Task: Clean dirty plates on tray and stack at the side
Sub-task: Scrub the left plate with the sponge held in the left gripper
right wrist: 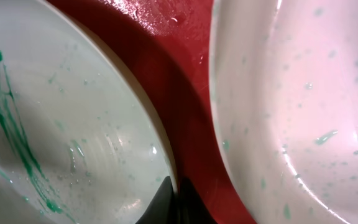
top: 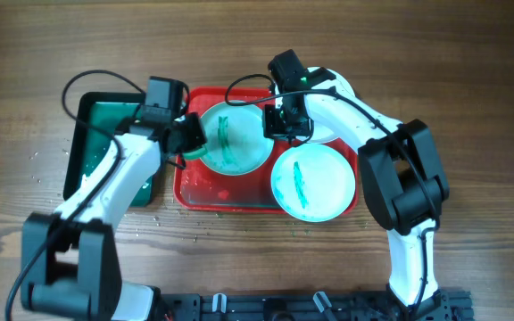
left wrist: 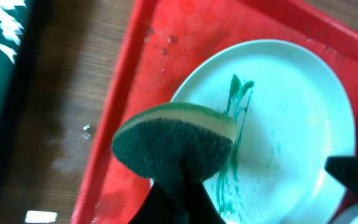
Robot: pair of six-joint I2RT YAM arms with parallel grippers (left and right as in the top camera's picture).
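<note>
The red tray (top: 194, 192) holds three white plates. The back left plate (top: 239, 134) has a teal-green streak. My left gripper (top: 188, 143) is shut on a green and yellow sponge (left wrist: 173, 140), held over this plate's left rim (left wrist: 284, 124). My right gripper (top: 284, 125) is shut on the same plate's right rim (right wrist: 73, 124), pinched between the fingers (right wrist: 178, 196). A second smeared plate (top: 312, 181) lies at the tray's front right. A third plate (right wrist: 303, 93) with pale teal specks sits at the back right, mostly hidden under my right arm in the overhead view.
A dark green black-rimmed tray (top: 96, 134) lies left of the red tray, partly under my left arm. Water drops and wet patches show on the red tray floor (left wrist: 142, 93) and on the wooden table (top: 52, 169) near the green tray.
</note>
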